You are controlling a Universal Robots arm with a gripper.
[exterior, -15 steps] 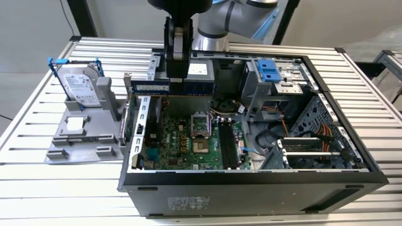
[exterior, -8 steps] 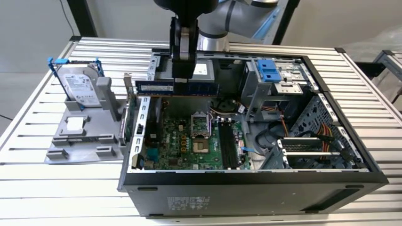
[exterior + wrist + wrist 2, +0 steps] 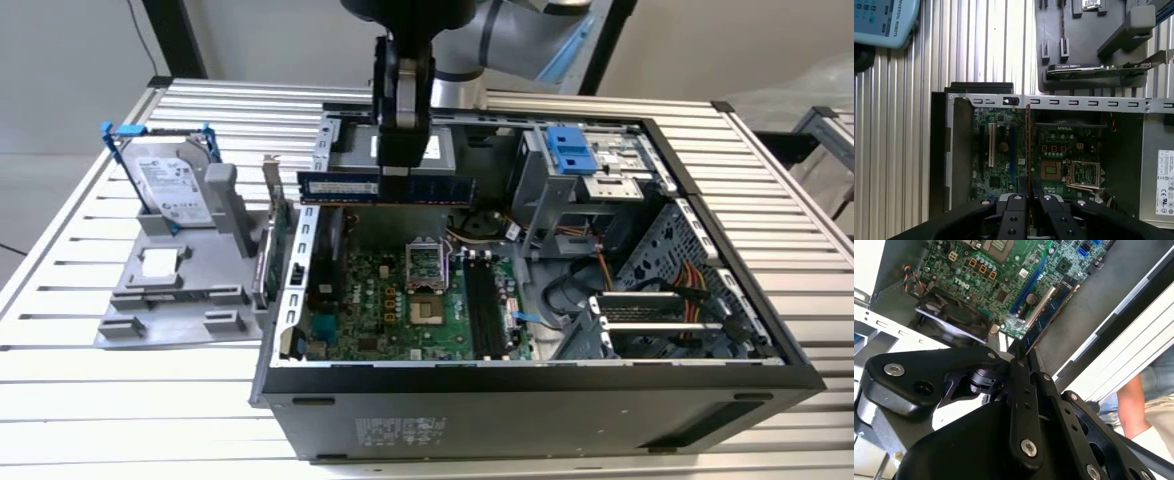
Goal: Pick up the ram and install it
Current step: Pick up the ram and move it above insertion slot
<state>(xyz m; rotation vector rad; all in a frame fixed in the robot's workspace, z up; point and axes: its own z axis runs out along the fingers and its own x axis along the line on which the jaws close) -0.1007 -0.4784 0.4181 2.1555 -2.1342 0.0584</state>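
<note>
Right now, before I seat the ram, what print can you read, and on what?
Only brand marks I can quote reliably.
Ram: white label, too small.
Hard drive: label print, too small.
Case front: sticker, blurred.
Power supply: label, too small.
Pendant and motherboard: 'UNIVERSAL ROBOTS' and 'DELL'.

Motherboard [image 3: 387, 305] green; ram [image 3: 340, 187] perhaps dark blue-green; hard drive [image 3: 174, 188] silver, blue clips [image 3: 123, 130]; table [image 3: 134, 400] ribbed silver

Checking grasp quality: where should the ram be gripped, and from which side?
Across its flat faces near mid-length, from above its top long edge. The ram is thin and long, hanging level under the gripper, so a centred pinch balances it and leaves the lower edge free.
</note>
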